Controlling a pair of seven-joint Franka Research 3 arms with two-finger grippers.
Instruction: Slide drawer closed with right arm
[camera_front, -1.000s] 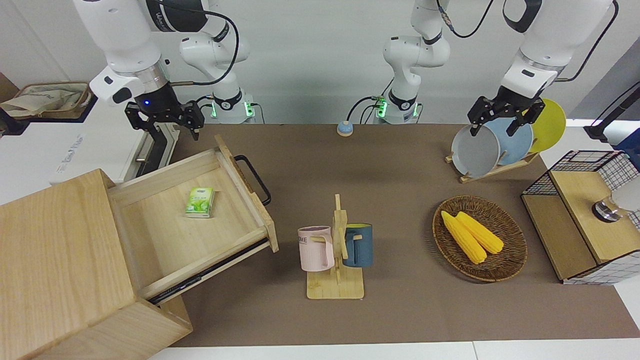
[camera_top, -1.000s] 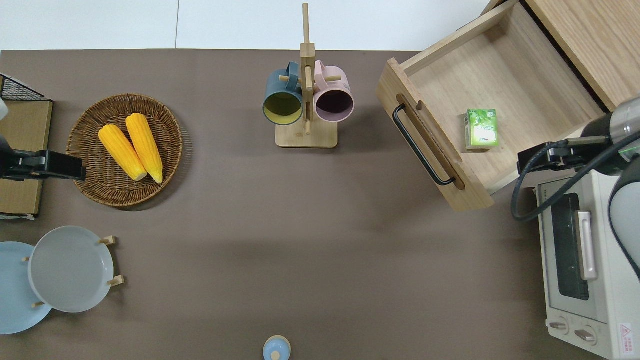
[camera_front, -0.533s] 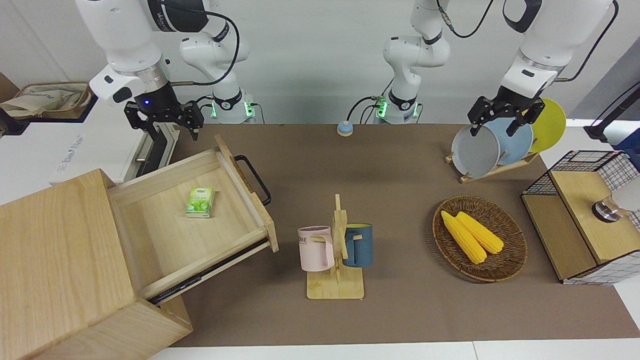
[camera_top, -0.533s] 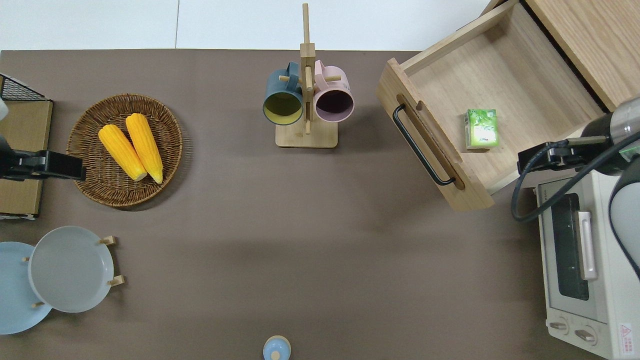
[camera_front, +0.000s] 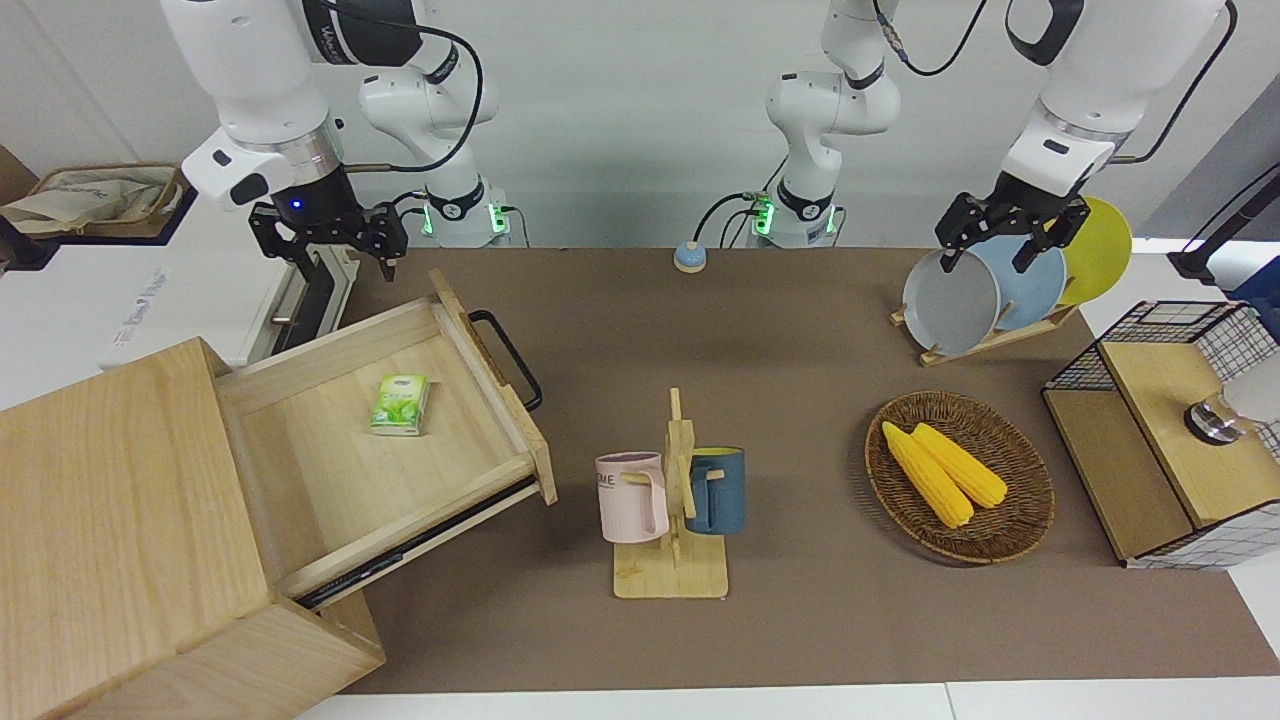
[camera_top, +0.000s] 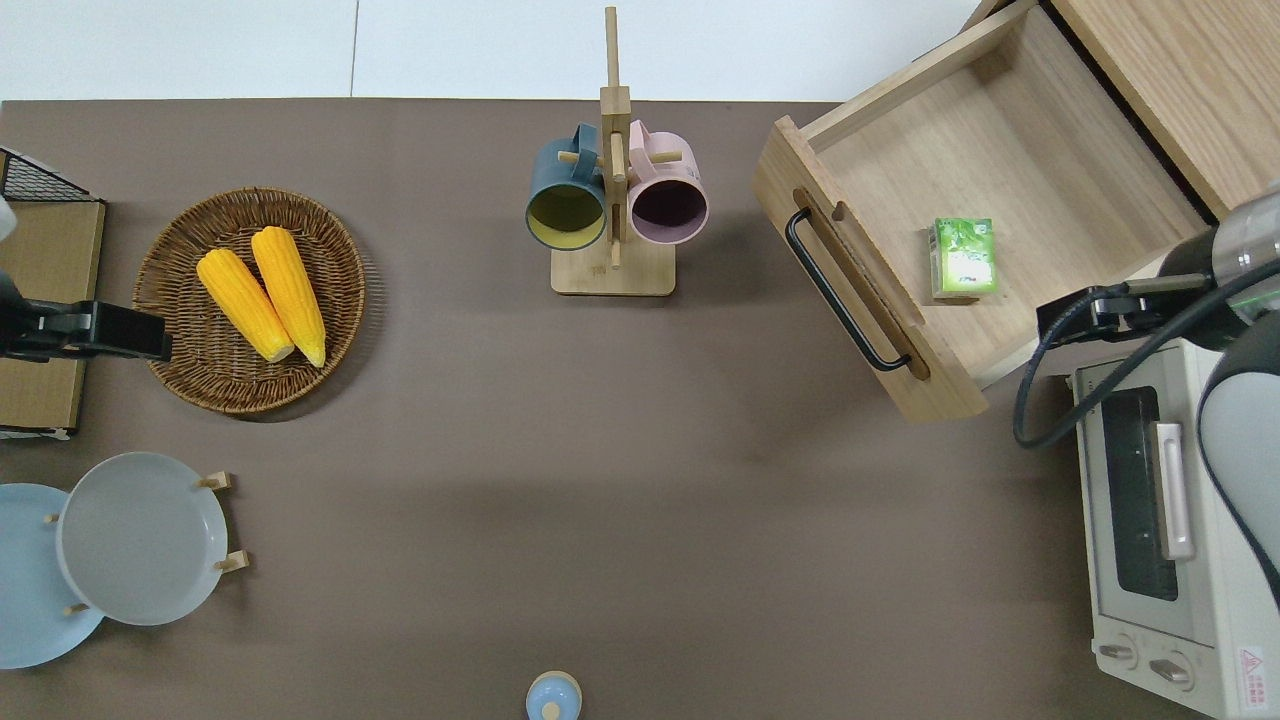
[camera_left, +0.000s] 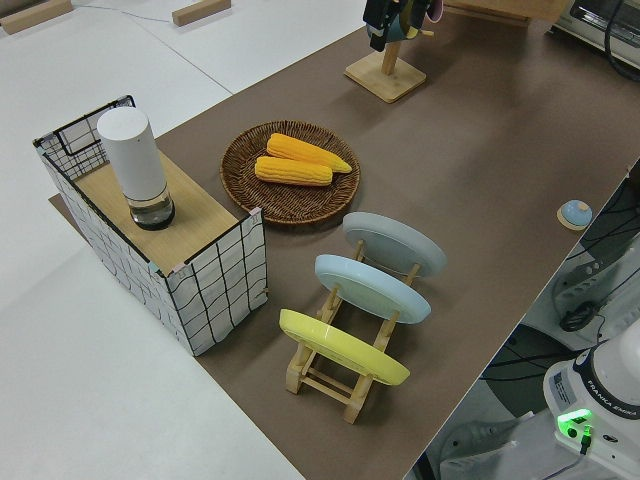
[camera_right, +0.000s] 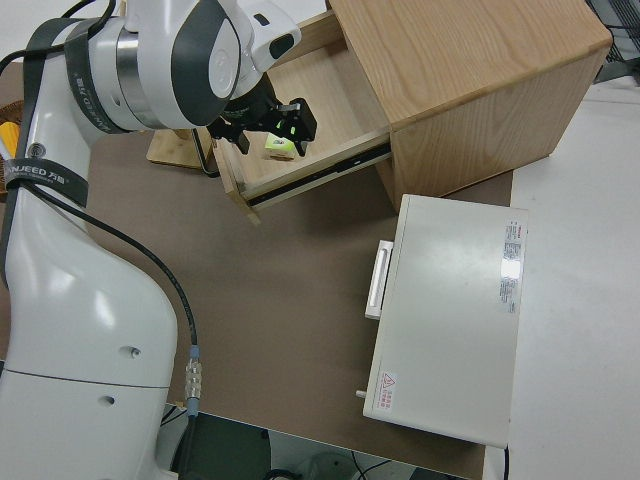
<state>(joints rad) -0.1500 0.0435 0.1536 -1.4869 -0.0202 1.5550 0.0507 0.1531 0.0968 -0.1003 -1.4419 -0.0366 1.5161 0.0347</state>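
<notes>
The drawer (camera_front: 400, 480) stands pulled far out of the big light-wood cabinet (camera_front: 110, 500) at the right arm's end of the table. Its black bar handle (camera_front: 510, 358) faces the middle of the table. A small green packet (camera_front: 400, 404) lies on the drawer floor (camera_top: 1010, 150). My right gripper (camera_front: 328, 250) hangs open and holds nothing. In the overhead view the right gripper (camera_top: 1085, 312) is over the drawer's side wall nearest the robots, beside the white oven (camera_top: 1150, 520). It touches neither the drawer nor the handle (camera_top: 840, 290). The left arm is parked, with the left gripper (camera_front: 992, 245) open.
A wooden mug rack (camera_front: 672, 510) with a pink and a blue mug stands mid-table, close to the drawer front. Toward the left arm's end are a wicker basket (camera_front: 1010, 520) of corn, a plate rack (camera_front: 990, 290) and a wire-mesh box (camera_front: 1170, 440). A blue button (camera_front: 689, 258) sits near the robots.
The right arm's wrist has shifted very slightly; its gripper stays open in almost the same place. The drawer, the packet and the left arm have not moved.
</notes>
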